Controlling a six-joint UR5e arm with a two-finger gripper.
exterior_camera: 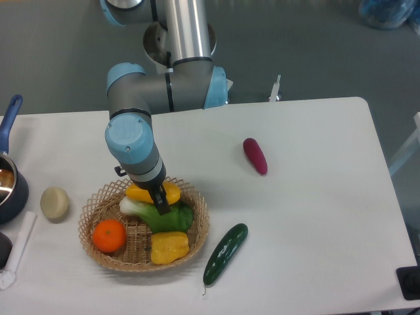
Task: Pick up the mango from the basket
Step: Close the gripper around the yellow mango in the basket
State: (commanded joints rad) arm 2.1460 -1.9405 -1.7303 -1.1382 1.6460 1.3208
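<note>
Near edge: a dark green cucumber (226, 252) lies on the white table (315, 230), just right of the basket (95, 252). Inside the basket: yellow bell pepper (169, 247) nearest, orange (109, 235) at left, a leafy green vegetable (167, 218) mid-basket, the mango (139, 193) at the far side. The gripper (161, 204) reaches down onto the mango; whether its fingers are spread or pinching cannot be told. Farther right, a purple vegetable (255, 155). Left: a pale round item (54, 203), a blue pot (9, 184).
</note>
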